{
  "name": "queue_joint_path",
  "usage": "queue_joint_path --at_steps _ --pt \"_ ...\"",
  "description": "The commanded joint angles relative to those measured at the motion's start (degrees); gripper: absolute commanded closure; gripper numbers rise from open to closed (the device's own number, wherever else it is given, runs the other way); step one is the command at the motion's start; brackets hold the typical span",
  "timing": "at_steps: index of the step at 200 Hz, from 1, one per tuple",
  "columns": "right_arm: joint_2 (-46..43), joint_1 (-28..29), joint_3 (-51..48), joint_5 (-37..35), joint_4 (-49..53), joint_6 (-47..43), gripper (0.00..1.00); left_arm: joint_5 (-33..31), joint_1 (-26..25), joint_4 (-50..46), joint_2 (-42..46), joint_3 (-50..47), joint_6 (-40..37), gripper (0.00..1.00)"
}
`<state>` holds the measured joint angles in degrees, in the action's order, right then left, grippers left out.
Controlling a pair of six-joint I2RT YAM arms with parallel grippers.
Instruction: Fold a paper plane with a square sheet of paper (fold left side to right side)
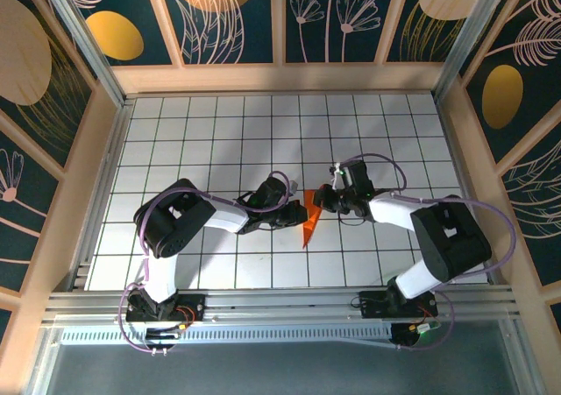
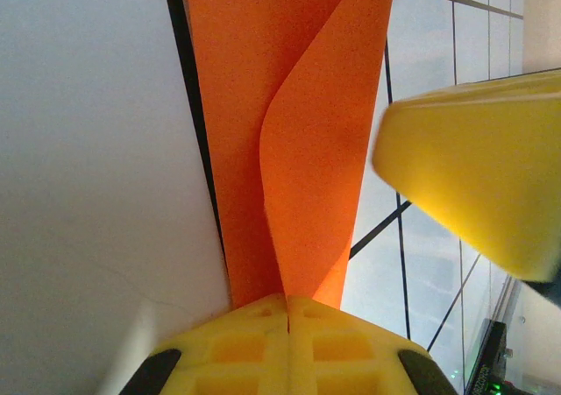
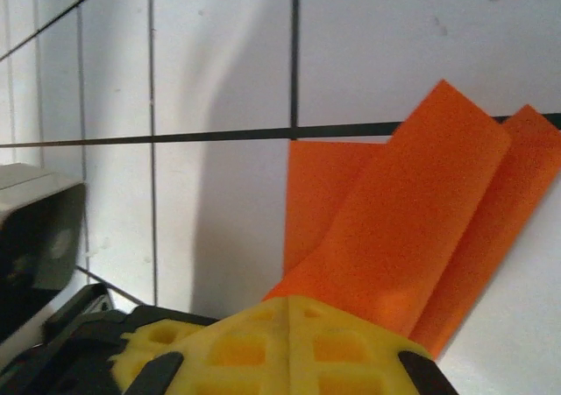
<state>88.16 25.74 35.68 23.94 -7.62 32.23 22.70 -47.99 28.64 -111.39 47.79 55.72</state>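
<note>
Your left claw point(image 1: 292, 213) is clamped on the orange paper point(image 1: 310, 224). In the left wrist view its yellow pads point(image 2: 254, 342) are together, with the folded layers pinched at the seam. Your right claw point(image 1: 321, 200) is shut too, with its pads meeting on a folded flap in its own wrist view. The paper is a narrow folded strip near mid-worktop point(image 1: 202, 132), tip pointing to 6 o'clock, upper layer bowed up rather than flat. Left claw is at the paper's 9 o'clock, right claw at its 1 o'clock, both touching it.
</note>
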Motion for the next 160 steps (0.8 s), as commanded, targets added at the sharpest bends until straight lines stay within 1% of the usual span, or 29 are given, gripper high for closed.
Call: queue_joint_path --at_steps 1,66,160 --pt "1.6 0.43 1.85 -2.62 3.11 -0.61 0.95 -2.07 0.22 -2.83 -3.04 -1.03 -1.2 1.0" --pt "1.32 0.36 1.5 -4.51 5.39 -0.37 0.96 -1.52 -0.39 -2.45 -3.34 -0.95 -1.41 1.0" --pt "1.4 0.31 1.2 -6.19 7.77 -0.77 0.95 -1.34 -1.4 -3.49 -4.53 0.42 -2.26 0.92"
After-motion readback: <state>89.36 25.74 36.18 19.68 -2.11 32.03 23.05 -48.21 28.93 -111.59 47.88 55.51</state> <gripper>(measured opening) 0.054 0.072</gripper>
